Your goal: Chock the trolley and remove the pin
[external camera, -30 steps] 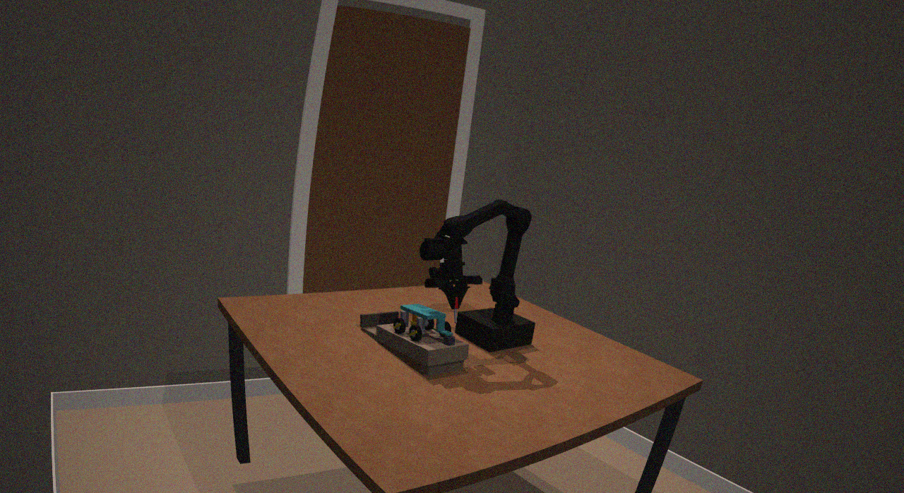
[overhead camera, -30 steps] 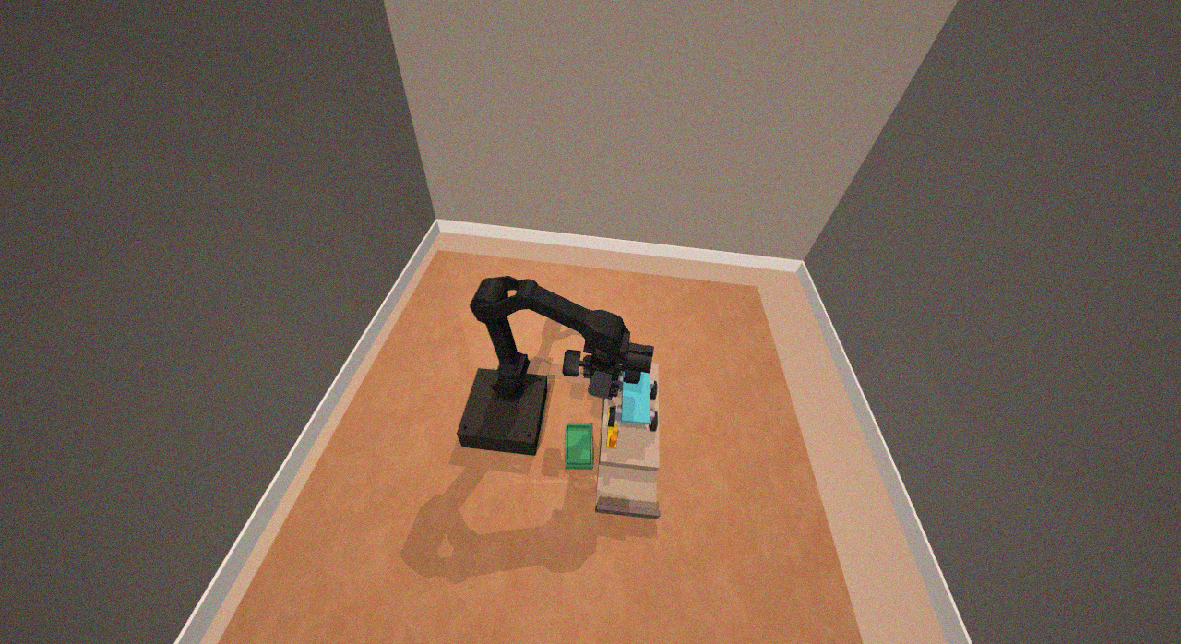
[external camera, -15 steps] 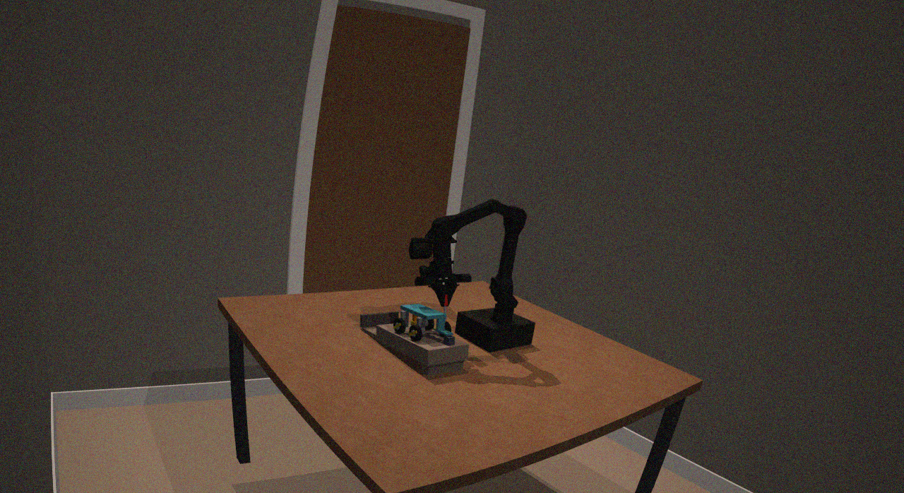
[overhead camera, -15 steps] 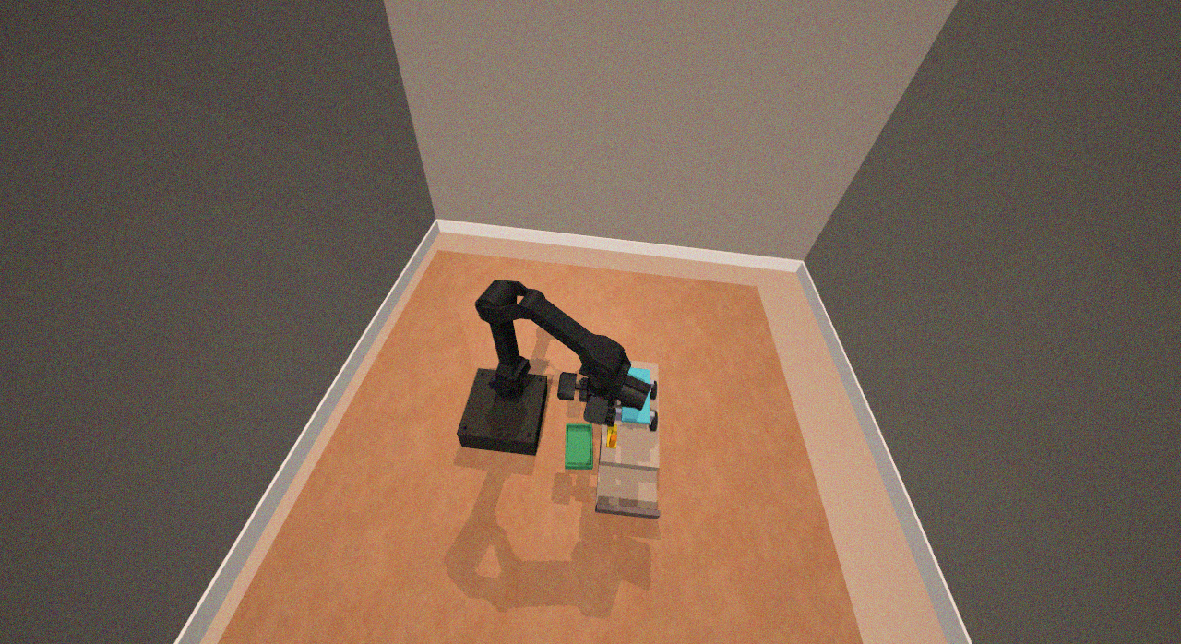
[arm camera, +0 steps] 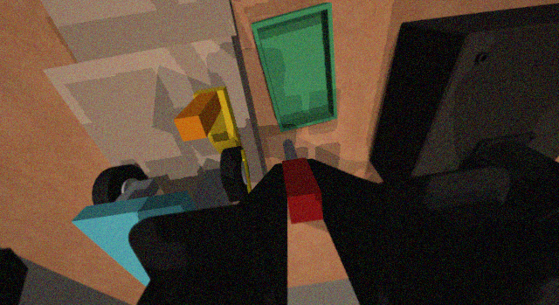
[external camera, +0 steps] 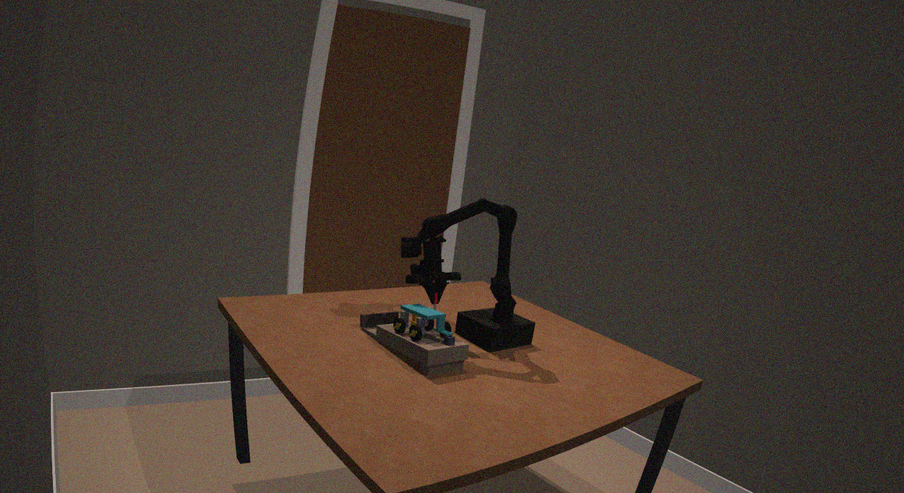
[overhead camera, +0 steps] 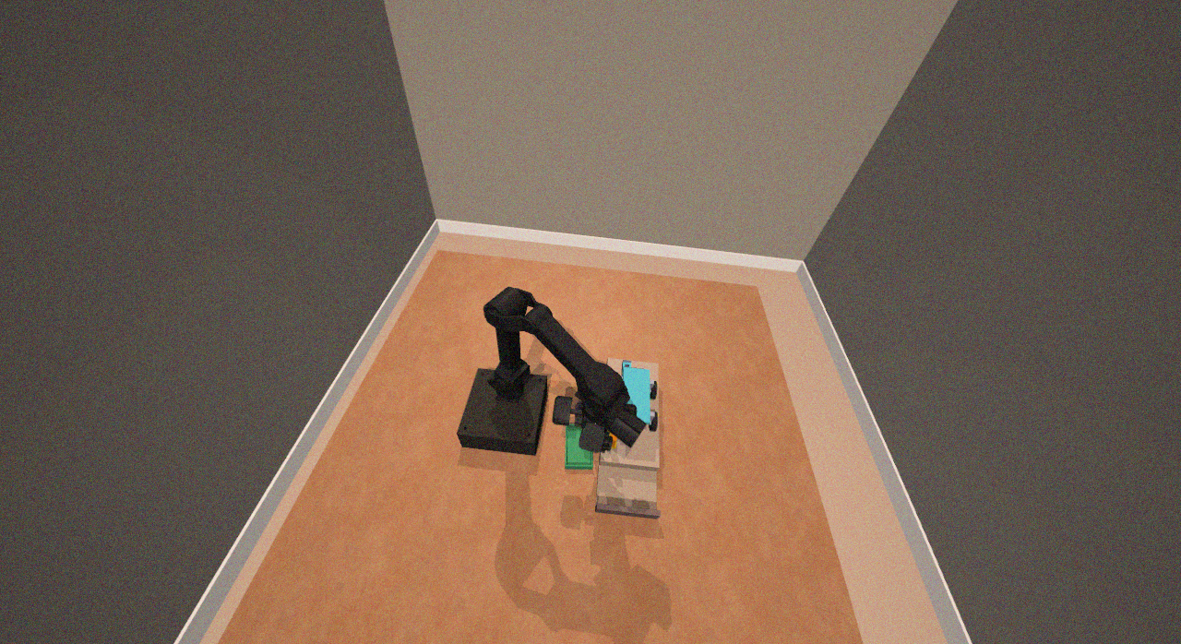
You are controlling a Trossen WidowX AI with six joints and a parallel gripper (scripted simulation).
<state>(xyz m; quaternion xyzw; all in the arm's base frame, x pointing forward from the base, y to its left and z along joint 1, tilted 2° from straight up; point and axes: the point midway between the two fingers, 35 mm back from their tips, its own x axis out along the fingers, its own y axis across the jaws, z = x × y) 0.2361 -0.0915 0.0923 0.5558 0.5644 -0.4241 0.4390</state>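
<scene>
My gripper (arm camera: 294,168) is shut on the red-headed stop pin (arm camera: 305,206) (external camera: 436,297). The pin hangs clear of the trolley, its grey shaft pointing down, just short of the tray's near end in the wrist view. The blue trolley (overhead camera: 637,390) (external camera: 421,311) (arm camera: 109,235) stands on the ramp (overhead camera: 649,450) (external camera: 404,349) (arm camera: 118,104). The yellow chock (arm camera: 228,126) (overhead camera: 613,442) with its orange handle sits at the downhill side of a trolley wheel (arm camera: 232,174) and appears to touch it. The green tray (arm camera: 306,69) (overhead camera: 579,452) lies beside the ramp, empty. The fingertips are hidden in the top view.
The black robot base (overhead camera: 502,413) (external camera: 494,329) (arm camera: 489,95) stands on the other side of the tray from the ramp. A low end wall (overhead camera: 627,510) (external camera: 378,318) closes the ramp's downhill end. The arm reaches over the tray and the ramp's edge.
</scene>
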